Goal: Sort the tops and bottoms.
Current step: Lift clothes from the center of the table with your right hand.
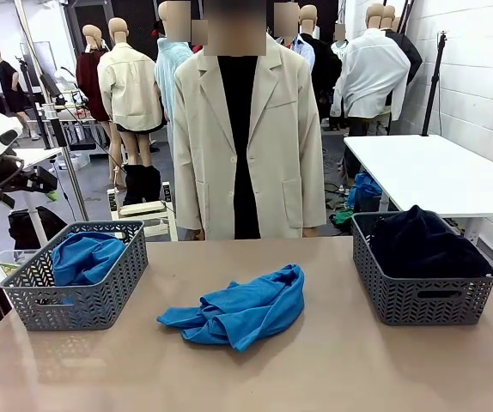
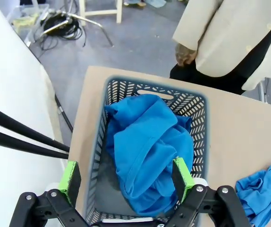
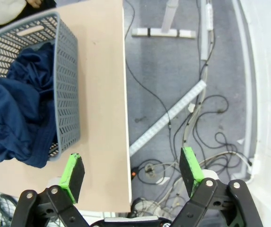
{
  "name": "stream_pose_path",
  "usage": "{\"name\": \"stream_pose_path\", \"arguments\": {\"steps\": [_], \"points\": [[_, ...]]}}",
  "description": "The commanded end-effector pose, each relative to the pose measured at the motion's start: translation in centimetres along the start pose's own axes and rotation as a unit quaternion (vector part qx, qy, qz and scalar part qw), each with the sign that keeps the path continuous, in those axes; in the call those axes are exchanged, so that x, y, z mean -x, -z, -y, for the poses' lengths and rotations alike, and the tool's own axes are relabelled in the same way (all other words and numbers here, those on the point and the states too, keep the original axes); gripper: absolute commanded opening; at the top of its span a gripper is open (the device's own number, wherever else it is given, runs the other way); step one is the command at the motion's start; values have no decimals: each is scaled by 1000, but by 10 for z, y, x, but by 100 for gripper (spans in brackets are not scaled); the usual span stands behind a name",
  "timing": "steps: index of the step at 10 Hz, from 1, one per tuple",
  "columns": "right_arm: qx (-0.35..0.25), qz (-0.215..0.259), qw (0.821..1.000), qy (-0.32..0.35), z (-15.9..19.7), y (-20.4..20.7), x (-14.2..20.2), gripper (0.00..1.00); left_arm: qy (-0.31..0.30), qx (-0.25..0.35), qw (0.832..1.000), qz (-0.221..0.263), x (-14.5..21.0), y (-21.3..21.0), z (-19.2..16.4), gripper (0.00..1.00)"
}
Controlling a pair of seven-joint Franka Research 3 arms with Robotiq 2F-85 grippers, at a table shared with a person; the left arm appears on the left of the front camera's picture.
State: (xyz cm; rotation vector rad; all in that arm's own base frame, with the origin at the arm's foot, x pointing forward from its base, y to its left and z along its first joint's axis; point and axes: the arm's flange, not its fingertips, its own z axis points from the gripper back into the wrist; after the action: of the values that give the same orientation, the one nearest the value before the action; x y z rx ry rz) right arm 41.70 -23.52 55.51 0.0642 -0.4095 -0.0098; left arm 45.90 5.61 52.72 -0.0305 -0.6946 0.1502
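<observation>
One blue top (image 1: 242, 309) lies crumpled mid-counter (image 1: 358, 369), still unsorted. A second top (image 1: 83, 257) sits in the left basket (image 1: 23, 300), and the dark bottoms (image 1: 418, 240) in the right basket (image 1: 418, 305). The left fingers (image 2: 71, 177) hover wide and empty over the left basket; the right fingers (image 3: 73, 171) hang wide and empty beyond the counter's right edge. Likely next: reach the loose top and pinch a raised fold.

Bright, even overhead light fills my views. The left grey basket (image 1: 75, 300) casts a soft shadow and faint reflection on the surface (image 1: 332, 369). My wrist cameras bend edge lines; focus is sharp throughout.
</observation>
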Motion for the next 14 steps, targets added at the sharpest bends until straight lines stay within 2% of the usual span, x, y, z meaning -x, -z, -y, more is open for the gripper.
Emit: {"name": "stream_pose_path", "arguments": {"steps": [1, 2, 4, 6, 8, 11, 12, 13, 14], "points": [[25, 14, 998, -54, -44, -36, -16, 100, -1, -12, 1000, -12, 3, 2, -3, 100], [31, 25, 994, -104, -82, -58, -25, 100, -1, -12, 1000, -12, 3, 2, -3, 100], [34, 26, 974, -224, -171, -88, -34, 100, -1, -12, 1000, -12, 3, 2, -3, 100], [39, 2, 949, -314, -254, -86, -32, 100, -1, -12, 1000, -12, 3, 2, -3, 100], [28, -55, 906, -419, -324, -65, -18, 100, -1, -12, 1000, -12, 3, 2, -3, 100], [25, -143, 839, -524, -383, -12, 12, 100, -1, -12, 1000, -12, 3, 2, -3, 100], [34, -157, 830, -533, -390, 3, 17, 100, -1, -12, 1000, -12, 3, 2, -3, 100], [44, -170, 834, -522, -384, 7, 18, 100, -1, -12, 1000, -12, 3, 2, -3, 100], [11, -146, 849, -507, -398, -3, 18, 100, -1, -12, 1000, -12, 3, 2, -3, 100]]}}
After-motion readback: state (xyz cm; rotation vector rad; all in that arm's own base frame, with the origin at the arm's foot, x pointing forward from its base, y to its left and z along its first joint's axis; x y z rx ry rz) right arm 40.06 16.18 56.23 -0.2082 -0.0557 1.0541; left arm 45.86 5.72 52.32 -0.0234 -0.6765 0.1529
